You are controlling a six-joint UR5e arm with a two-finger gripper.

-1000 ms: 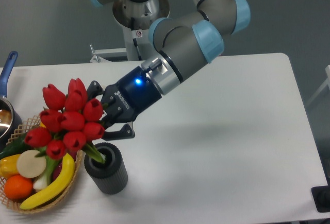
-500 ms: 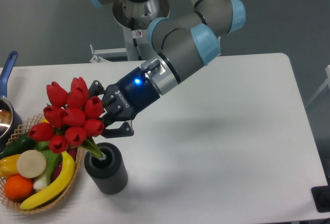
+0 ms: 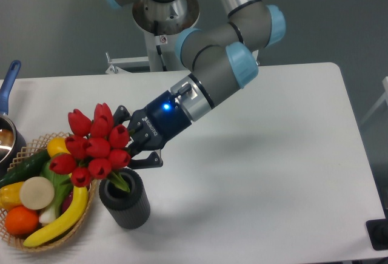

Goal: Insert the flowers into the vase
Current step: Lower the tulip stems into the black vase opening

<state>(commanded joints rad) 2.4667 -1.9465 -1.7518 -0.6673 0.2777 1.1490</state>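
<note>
- The flowers (image 3: 96,145), a bunch of red tulip buds, are seen tilted to the left above the vase (image 3: 125,198), with the green stems reaching down into its mouth.
- The vase is seen upright on the white table (image 3: 273,155), near the front edge, just beside the wicker basket (image 3: 36,240) on its left.
- The gripper (image 3: 128,142) is positioned behind the right side of the bunch; its black fingers (image 3: 145,161) are closed on the stems, holding the bunch.
- A blue light is lit on the gripper's dark body.
- The basket is filled with a banana (image 3: 63,215), an orange (image 3: 22,220), a cucumber (image 3: 24,167) and other produce; some buds overlap its rim in the view.
- A pot with a blue handle (image 3: 7,82) is cut off by the left edge.
</note>
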